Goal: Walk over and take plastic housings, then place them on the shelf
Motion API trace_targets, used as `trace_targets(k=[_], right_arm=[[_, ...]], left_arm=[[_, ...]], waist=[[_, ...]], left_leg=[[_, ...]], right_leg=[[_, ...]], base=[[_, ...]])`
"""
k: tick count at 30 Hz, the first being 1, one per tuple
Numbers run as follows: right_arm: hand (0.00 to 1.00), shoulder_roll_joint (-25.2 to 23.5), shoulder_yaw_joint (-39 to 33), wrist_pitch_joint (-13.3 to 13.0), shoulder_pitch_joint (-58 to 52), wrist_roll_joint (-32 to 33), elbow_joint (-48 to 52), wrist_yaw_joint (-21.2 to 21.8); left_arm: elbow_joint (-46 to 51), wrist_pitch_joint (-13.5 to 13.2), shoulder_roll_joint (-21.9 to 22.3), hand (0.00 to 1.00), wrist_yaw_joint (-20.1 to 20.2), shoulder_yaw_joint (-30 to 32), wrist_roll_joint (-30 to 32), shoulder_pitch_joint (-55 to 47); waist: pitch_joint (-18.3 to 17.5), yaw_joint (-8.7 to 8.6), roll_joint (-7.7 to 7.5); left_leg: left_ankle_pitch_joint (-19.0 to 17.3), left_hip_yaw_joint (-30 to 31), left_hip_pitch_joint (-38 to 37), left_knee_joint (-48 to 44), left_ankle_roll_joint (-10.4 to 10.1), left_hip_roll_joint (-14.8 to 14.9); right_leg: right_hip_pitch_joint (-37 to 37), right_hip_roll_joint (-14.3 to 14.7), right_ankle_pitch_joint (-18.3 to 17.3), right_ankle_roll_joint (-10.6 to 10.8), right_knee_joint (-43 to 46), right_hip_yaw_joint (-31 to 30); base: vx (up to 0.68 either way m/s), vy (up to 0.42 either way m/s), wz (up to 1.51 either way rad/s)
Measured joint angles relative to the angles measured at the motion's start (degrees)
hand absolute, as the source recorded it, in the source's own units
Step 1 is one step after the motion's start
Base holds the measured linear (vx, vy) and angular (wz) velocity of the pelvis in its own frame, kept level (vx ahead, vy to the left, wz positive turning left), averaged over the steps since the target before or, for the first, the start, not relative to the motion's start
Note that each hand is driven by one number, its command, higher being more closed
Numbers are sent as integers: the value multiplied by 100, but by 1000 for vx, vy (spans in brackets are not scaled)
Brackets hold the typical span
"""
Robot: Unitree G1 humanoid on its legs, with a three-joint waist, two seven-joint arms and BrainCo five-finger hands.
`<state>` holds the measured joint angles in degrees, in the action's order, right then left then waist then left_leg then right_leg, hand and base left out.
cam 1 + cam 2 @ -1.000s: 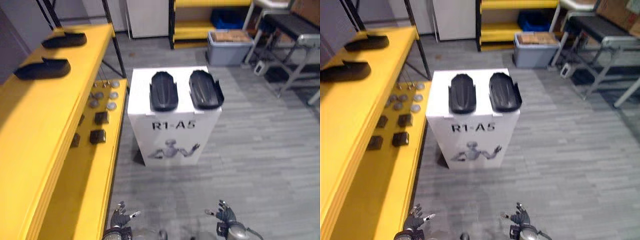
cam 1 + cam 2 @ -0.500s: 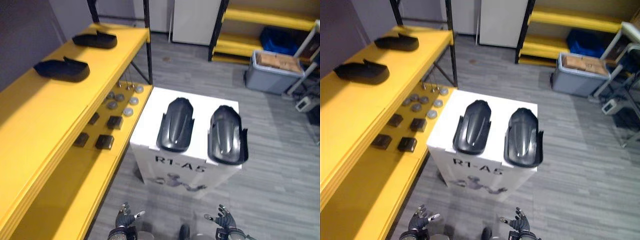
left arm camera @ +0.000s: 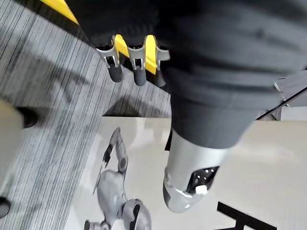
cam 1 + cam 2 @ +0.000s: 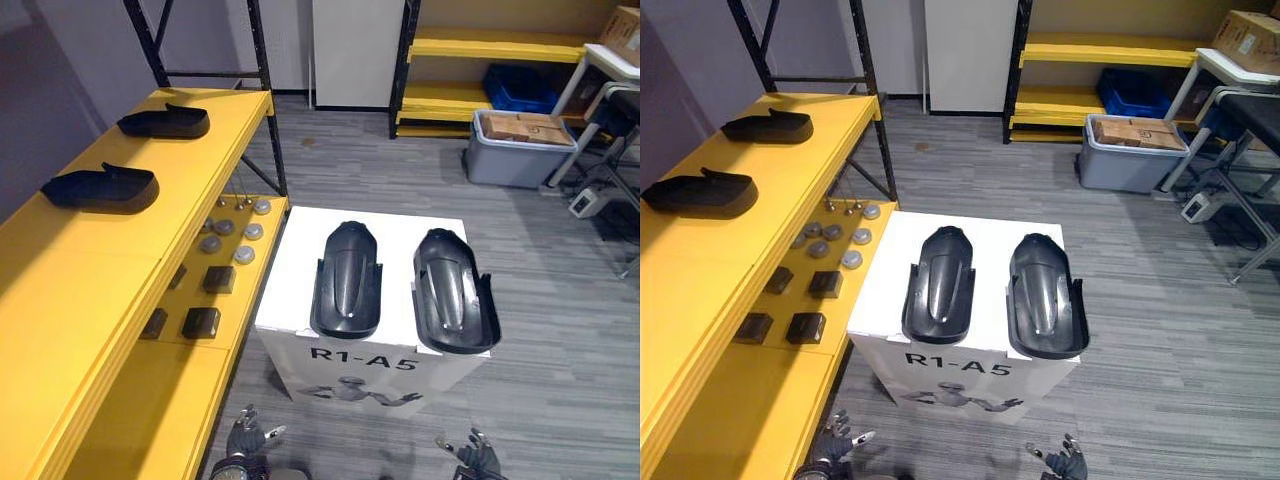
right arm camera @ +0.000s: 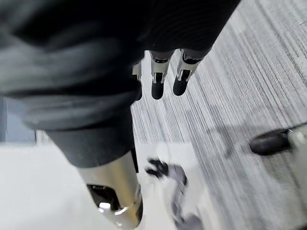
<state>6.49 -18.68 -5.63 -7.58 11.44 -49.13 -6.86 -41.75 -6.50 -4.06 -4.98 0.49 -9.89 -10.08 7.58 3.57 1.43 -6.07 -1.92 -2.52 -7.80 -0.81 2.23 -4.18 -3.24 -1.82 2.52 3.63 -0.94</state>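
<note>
Shelf (image 4: 95, 290): yellow, two tiers, runs along the left from near to far.
Stand (image 4: 297, 262): white, on the floor just right of the shelf, printed front facing near.
Bin (image 4: 518, 150): grey, far right on the floor.
Stand housings: two, black, lying side by side lengthwise on the stand top, close but apart; left one (image 4: 346, 279), right one (image 4: 455, 291).
Shelf housings: two, black, on the upper tier, well apart; nearer (image 4: 100, 187), farther (image 4: 164, 122).
Left hand (image 4: 245, 438): low at the near edge, in front of the stand's left corner, palm inward; fingers (image 3: 136, 67) straight and spread, thumb held apart, holding nothing.
Right hand (image 4: 478, 457): low at the near edge, by the stand's right corner; fingers (image 5: 165, 79) straight, apart, empty.
Blocks (image 4: 202, 322): small, dark, on the lower tier.
Discs (image 4: 230, 240): grey, just beyond the blocks.
</note>
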Motion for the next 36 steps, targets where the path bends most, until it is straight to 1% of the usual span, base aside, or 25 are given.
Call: trace_targets(k=[1,2,4,6,7,8,9,11,13,15,17,20,26,28,30,31,32,33,36], right_arm=[[0,53,-114,6,2,1,48,-3],[0,175,-334,15,14,1,243,-34],[0,440,-516,28,25,1,769,-108],[0,831,-597,28,42,2,1736,-168],[0,914,-594,26,46,2,2004,-172],[0,1032,-592,15,66,2,2482,-191],[0,1110,-585,-13,115,2,2854,-200],[0,1138,-571,-41,196,2,3248,-204],[0,1140,-404,-86,387,1,3541,-224],[0,1141,-193,-123,502,-14,3721,-232],[0,1141,189,-187,712,-95,3959,-220],[0,1139,483,-209,991,-351,3978,-207],[0,1119,736,-177,1033,-1038,3870,-211],[0,1087,823,-118,1035,-1285,3803,-214],[0,1045,863,45,1042,-1640,3634,-241],[0,1036,861,86,1043,-1721,3589,-263],[0,982,847,130,1044,-1876,3503,-311],[0,876,826,235,1044,-2075,3471,-365],[0,705,803,377,1045,-2404,3359,-430]], left_arm=[[2,0,-16,0,13,-2,1,-12],[11,-2,-54,0,25,-3,2,-57],[21,-1,-105,0,43,-4,4,-111],[24,-1,-136,0,60,-4,3,-256],[29,-2,-139,0,65,-4,3,-291],[37,-1,-142,0,71,-9,3,-348],[38,-1,-145,0,75,-30,3,-392],[51,-2,-150,0,91,-89,0,-431],[58,-2,-152,0,141,-171,0,-453],[76,-2,-153,0,177,-215,0,-449],[94,-5,-151,0,217,-222,0,-450],[129,-5,-148,0,286,-250,1,-492],[236,-5,-135,0,289,-381,4,-572],[239,-4,-105,0,289,-381,3,-573],[239,-4,-78,0,289,-386,4,-576],[239,-4,-78,0,289,-387,5,-576],[239,-4,-79,0,287,-385,4,-580],[239,-4,-79,0,286,-382,5,-581],[264,-4,-80,0,285,-376,6,-579]], waist=[[-23,2,-34],[-51,-3,-44],[-92,-17,-67],[-128,-157,-94],[-147,-187,-98],[-179,-235,-130],[-217,-261,-126],[-251,-257,-172],[-261,-261,-180],[-264,-262,-179],[-268,-254,-180],[-268,-239,-179],[-263,-222,-185],[-262,-217,-185],[-257,-212,-187],[-254,-212,-188],[-251,-215,-190],[-240,-223,-192],[-182,-244,-194]], left_leg=[[5,-16,-11,37,5,-3],[16,-39,-50,100,17,-28],[28,-132,-103,202,19,-29],[35,-154,-109,260,30,-34],[35,-159,-109,272,31,-33],[37,-167,-114,299,33,-30],[39,-171,-125,318,31,-23],[43,-174,-130,349,29,-16],[45,-183,-140,360,32,-19],[48,-184,-144,367,37,-27],[61,-180,-143,379,47,-34],[114,-123,-123,413,77,-62],[297,107,-120,622,76,-103],[345,145,-128,679,64,-104],[418,193,-159,781,59,-107],[436,208,-166,802,59,-108],[477,233,-178,859,54,-110],[516,261,-190,915,47,-110],[556,313,-201,967,34,-110]], right_leg=[[5,-3,2,3,-22,-12],[4,-6,1,6,-33,-28],[33,2,0,8,-54,-133],[46,6,1,9,-73,-168],[60,11,1,9,-80,-181],[85,20,2,9,-105,-202],[86,31,3,9,-118,-218],[109,47,4,9,-121,-259],[120,48,17,24,-125,-299],[118,42,23,32,-128,-302],[104,32,56,34,-175,-297],[63,8,114,35,-287,-241],[32,-26,129,32,-325,2],[32,-25,132,28,-324,32],[28,-27,139,22,-323,81],[25,-29,139,22,-323,100],[23,-31,139,23,-323,154],[27,-31,140,22,-323,164],[25,-31,143,24,-323,206]], base=[[93,38,-8],[75,44,-17],[70,41,-22],[62,18,-11],[34,2,-7],[21,-7,-9],[20,-10,-9],[18,-16,-11],[8,-10,-11],[-2,0,-2],[0,0,0],[-22,1,9],[-16,-17,21],[-27,-15,11],[-29,-11,11],[-30,-10,13],[-30,-11,13],[-35,-11,13],[-24,-4,9]])
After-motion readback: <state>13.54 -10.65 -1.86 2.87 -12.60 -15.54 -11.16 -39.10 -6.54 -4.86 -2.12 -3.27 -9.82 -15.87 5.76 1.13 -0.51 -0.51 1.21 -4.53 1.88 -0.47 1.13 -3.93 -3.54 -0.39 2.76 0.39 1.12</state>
